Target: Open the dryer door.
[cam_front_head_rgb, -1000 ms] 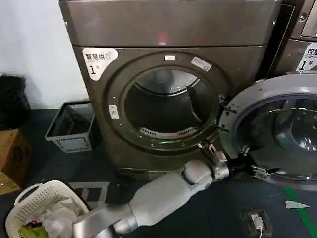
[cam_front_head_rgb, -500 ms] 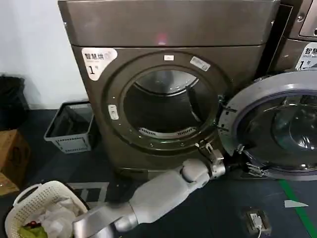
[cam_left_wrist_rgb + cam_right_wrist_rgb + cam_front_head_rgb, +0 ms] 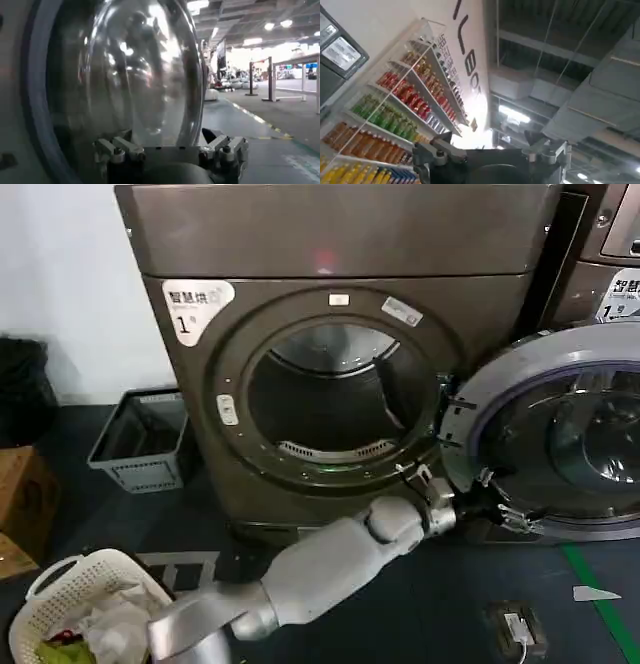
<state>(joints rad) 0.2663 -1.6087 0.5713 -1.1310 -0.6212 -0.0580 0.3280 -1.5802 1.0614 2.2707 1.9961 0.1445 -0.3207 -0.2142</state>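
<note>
The bronze-grey front-loading dryer (image 3: 330, 364) stood with its drum exposed. Its large round dryer door (image 3: 560, 434), grey-rimmed around dark bulging glass, hung swung wide to my right. My left claw (image 3: 490, 506) sat at the door's lower inner rim, fingers spread apart. My right claw (image 3: 490, 155), fingers also spread, pointed up at the ceiling.
</note>
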